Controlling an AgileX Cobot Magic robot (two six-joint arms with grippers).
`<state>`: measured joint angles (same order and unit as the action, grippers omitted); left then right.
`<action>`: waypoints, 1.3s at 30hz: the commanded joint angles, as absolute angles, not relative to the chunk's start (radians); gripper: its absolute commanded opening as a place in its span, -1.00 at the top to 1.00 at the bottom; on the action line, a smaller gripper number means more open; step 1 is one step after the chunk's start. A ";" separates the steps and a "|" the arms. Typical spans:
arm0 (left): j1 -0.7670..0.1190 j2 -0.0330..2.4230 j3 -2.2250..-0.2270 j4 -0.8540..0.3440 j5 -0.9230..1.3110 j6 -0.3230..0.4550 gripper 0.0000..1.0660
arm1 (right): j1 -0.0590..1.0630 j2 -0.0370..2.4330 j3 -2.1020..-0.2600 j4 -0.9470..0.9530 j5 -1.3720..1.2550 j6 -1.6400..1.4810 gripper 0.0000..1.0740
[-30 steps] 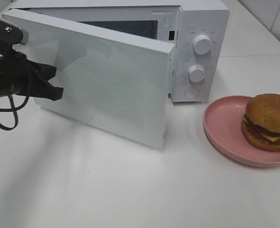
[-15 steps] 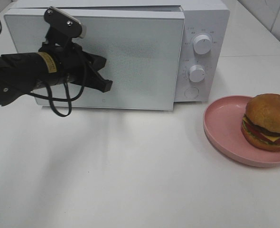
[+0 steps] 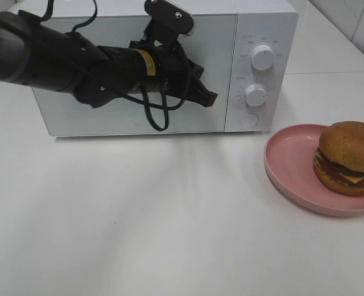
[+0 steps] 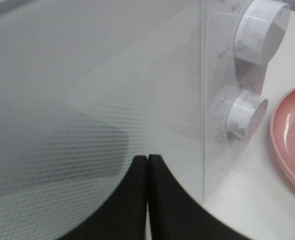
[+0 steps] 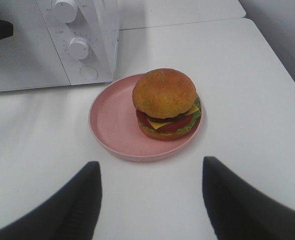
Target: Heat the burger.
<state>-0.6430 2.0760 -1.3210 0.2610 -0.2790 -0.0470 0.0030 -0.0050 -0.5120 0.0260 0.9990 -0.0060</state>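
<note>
The left gripper (image 3: 208, 97) was pressed up against the microwave door (image 3: 108, 117), its two black fingers (image 4: 162, 200) closed flat together with nothing between them. The right gripper (image 5: 150, 200) hung with its jaws spread wide and empty, the two dark fingertips apart over bare table on the near side of the plate in the right wrist view; it did not show in the high view.

The burger (image 3: 348, 158) sat on the pink plate (image 3: 290, 166), toward the plate's right side in the high view, upright, with its golden-brown domed bun on top and yellow cheese, red tomato, a dark patty and green lettuce showing at the edge. Neither gripper touched it. The plate rested on the white table (image 3: 169, 234) just to the right of the microwave (image 3: 262, 24) and slightly nearer the camera.

The microwave was a white box with its door shut flush against the front. On its right-hand control panel stood two round white knobs, the upper knob (image 3: 263, 57) above the lower knob (image 3: 255, 95), with a round button (image 3: 248, 121) beneath them. The left arm (image 3: 77, 61), black and wrapped with a looping cable (image 3: 154, 117), reached in from the left across the front of the door, its gripper tip ending near the door's right edge, just beside the control panel.
</note>
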 commanded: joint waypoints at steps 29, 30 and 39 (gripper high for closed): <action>-0.720 1.654 -1.513 0.086 0.885 -0.046 0.99 | 0.002 -0.030 -0.510 0.025 0.996 -0.006 -0.08; -0.720 1.635 -1.513 0.100 0.904 -0.059 0.99 | 0.002 -0.030 -0.510 0.025 0.996 -0.006 -0.08; -0.710 1.482 -1.398 0.278 0.996 -0.186 0.99 | 0.002 -0.030 -0.510 0.025 0.996 -0.006 -0.08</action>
<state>-0.7090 1.4940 -1.4060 0.2490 0.9840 -0.1590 0.0030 -0.0050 -0.5120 0.0260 0.9990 -0.0060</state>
